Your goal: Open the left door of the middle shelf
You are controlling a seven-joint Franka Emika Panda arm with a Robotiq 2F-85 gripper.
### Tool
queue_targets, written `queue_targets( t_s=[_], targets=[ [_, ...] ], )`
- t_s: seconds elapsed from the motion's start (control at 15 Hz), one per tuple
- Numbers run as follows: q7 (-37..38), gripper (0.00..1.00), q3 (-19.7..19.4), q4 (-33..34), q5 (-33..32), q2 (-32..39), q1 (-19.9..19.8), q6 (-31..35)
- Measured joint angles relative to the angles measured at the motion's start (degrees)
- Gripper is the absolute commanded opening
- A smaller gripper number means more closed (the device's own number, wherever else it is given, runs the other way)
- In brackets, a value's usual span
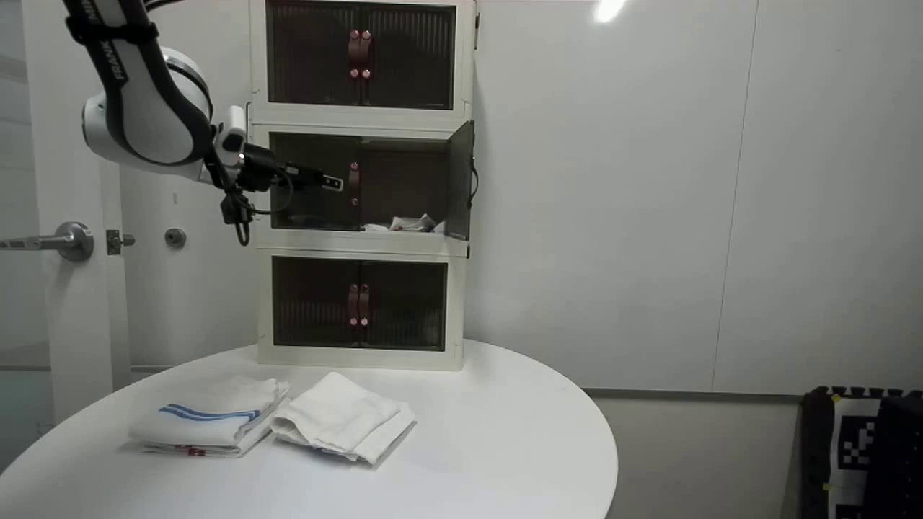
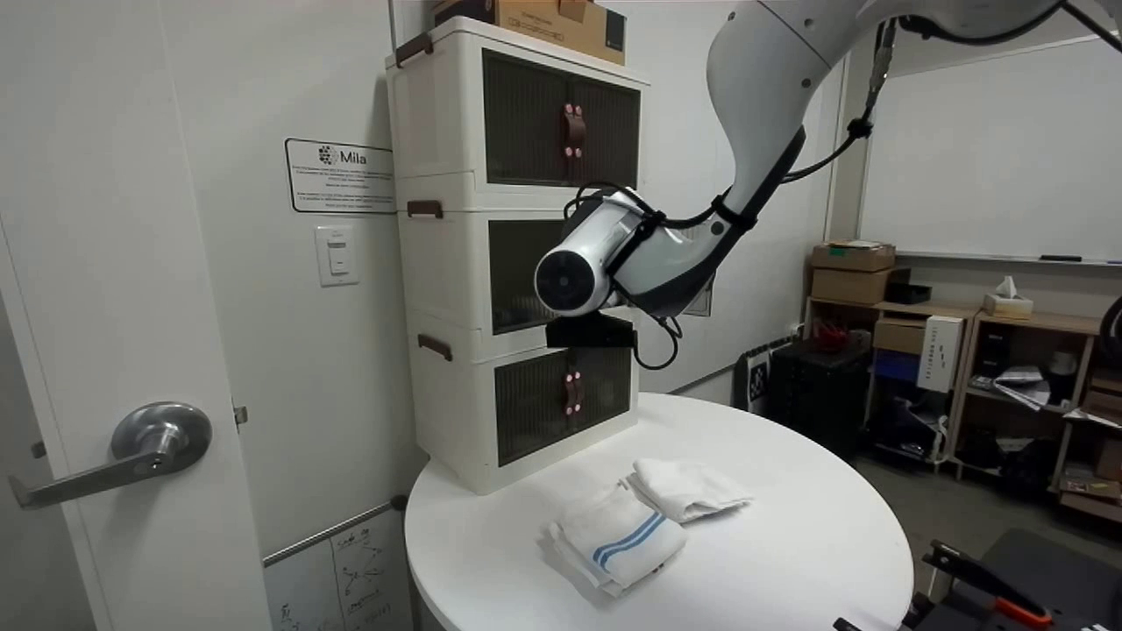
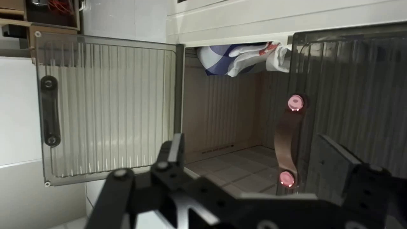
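Observation:
The middle shelf (image 1: 310, 240) is a white box unit between two like units; its side wall shows in an exterior view (image 2: 443, 272). Its left door (image 1: 314, 209) is a dark, closed panel; it also shows in the wrist view (image 3: 359, 82), which stands upside down, and partly behind the arm in an exterior view (image 2: 519, 272). Its reddish-brown strap handle (image 3: 284, 136) lies between my fingers in the wrist view, with no visible contact. My gripper (image 3: 249, 138) is open and empty; it also shows in front of the left door in an exterior view (image 1: 333, 183).
The shelf's right door (image 3: 124, 108) stands swung open, also in an exterior view (image 1: 460, 180). Cloths (image 3: 244, 58) lie inside the shelf. The upper unit (image 1: 360, 114) and lower unit (image 1: 360, 358) have closed doors. Two folded towels (image 1: 209, 418) (image 1: 346, 418) lie on the round white table (image 1: 519, 447).

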Motion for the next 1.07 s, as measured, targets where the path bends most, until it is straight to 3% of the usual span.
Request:
queue_targets(
  t_s=[0.87,0.93,1.07],
  targets=[
    [0.9,1.00,-2.9,11.8,0.0,7.0,0.0,3.6],
    [0.9,0.75,-3.1,12.6,0.0,7.3,0.0,3.6],
    [0.9,0.68,-3.3,13.5,0.0,7.8,0.1,3.7]
  ],
)
